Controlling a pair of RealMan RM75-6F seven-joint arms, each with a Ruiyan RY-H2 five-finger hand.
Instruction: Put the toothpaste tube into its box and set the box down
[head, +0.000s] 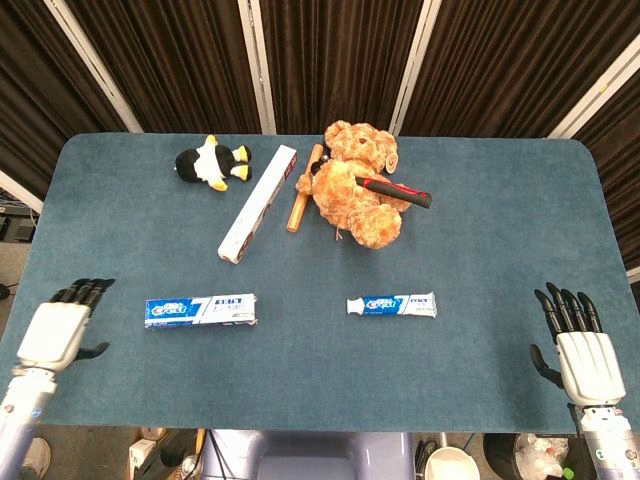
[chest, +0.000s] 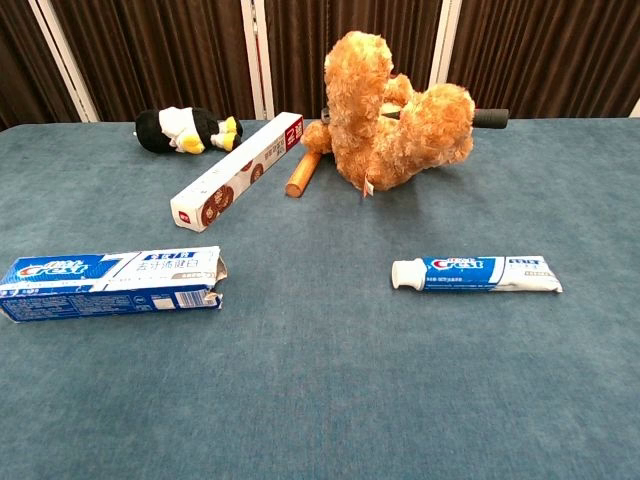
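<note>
**Even overhead light, sharp frames**

Both views are evenly and brightly lit from above. Only short, soft shadows are cast on the tabletop (head: 480, 250), seen beneath the teddy bear (chest: 395, 110) and the toothpaste box (chest: 110, 284). No glare is seen. Print on the toothpaste tube (chest: 476, 273) is rendered sharply. The dark curtains (head: 330, 60) are left dim.

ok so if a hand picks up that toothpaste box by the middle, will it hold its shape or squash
The toothpaste box is probably light thin card, so a firm squeeze may dent it. Its right end flaps look open, which suggests that end gives most easily. It lies flat on the table on a long face, so it should slide rather than roll.
</note>
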